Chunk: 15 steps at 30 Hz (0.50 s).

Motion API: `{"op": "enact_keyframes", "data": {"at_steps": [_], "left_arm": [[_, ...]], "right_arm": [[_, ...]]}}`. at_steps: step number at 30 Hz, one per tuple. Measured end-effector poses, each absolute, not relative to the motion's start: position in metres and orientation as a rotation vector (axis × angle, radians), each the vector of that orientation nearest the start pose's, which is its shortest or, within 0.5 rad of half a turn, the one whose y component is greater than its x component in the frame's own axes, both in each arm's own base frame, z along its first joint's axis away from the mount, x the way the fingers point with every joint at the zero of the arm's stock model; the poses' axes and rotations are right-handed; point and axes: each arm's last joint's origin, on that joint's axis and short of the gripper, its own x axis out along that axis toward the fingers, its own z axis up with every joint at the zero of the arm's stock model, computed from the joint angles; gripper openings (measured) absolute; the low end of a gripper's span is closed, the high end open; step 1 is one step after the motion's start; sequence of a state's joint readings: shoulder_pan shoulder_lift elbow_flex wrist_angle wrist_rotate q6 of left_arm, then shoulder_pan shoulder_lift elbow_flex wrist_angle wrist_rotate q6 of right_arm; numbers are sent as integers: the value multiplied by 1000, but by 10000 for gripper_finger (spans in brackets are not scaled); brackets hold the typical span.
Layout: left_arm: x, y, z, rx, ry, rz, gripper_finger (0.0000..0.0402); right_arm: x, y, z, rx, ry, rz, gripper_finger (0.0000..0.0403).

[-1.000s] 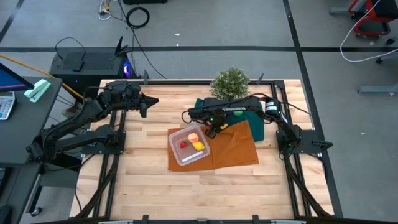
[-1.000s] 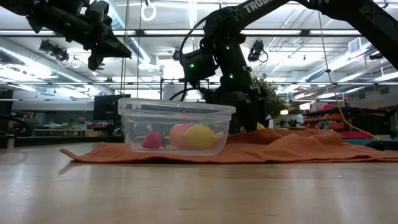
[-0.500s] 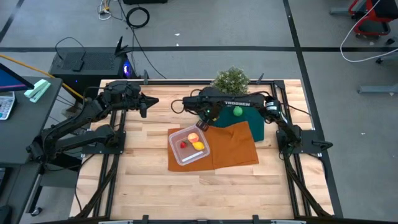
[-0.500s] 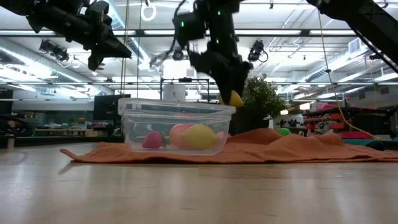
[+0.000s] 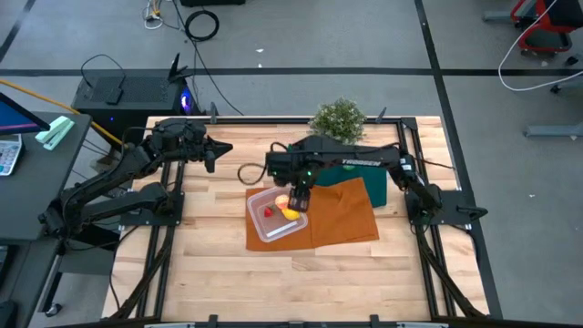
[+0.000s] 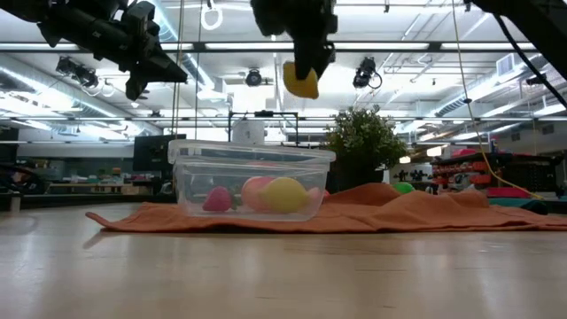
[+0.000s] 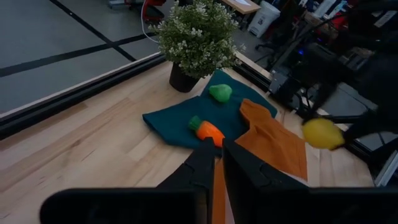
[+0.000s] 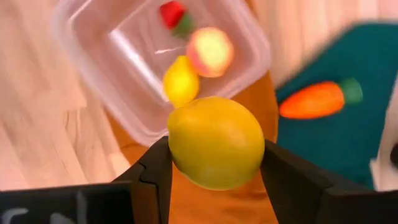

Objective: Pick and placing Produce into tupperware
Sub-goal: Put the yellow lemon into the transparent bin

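My right gripper [image 6: 305, 60] hangs high above the table, shut on a yellow lemon [image 8: 216, 142]. Below it the clear tupperware [image 5: 276, 216] stands on the orange cloth [image 5: 344, 211] and holds a second lemon [image 8: 181, 81], a pale peach-red fruit [image 8: 210, 51] and a tiny red piece [image 8: 174, 14]. The orange carrot [image 7: 208, 129] and the green ball [image 7: 220, 92] lie on the dark green cloth [image 7: 174, 121]. My left gripper [image 7: 217, 155] waits shut above the table's far left, touching nothing. My right gripper pinches the lemon between its two fingers, one on each of its opposite sides [image 8: 175, 149]. The fingers [image 8: 289, 177] point down from above. The lemon [image 6: 301, 81] sticks out below the fingertips, lifted clear, high above the tupperware's far right part.
A bushy potted plant [image 5: 339, 119] stands at the table's far edge, just behind the dark green cloth. Bare wood [image 5: 219, 273] runs along the near side and the left of the table.
My right gripper has risen from low beside the tupperware's far right side with the lemon in its fingers, turning as it rose, and has swung over the tupperware. The lemon is now lifted high above the container's rim. My left arm has kept still.
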<state>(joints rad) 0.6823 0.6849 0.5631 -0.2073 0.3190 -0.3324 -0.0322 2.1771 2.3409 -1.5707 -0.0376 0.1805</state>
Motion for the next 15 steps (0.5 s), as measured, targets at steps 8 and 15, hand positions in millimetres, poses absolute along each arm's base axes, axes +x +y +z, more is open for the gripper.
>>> {"op": "enact_keyframes", "data": {"at_steps": [8,15], "left_arm": [[127,91,270,-481,229,406,35],[127,91,270,-481,229,406,28]], "right_arm": [[420,3,318,50,1427,52,156],[422,4,314,7,1417,129,156]]}}
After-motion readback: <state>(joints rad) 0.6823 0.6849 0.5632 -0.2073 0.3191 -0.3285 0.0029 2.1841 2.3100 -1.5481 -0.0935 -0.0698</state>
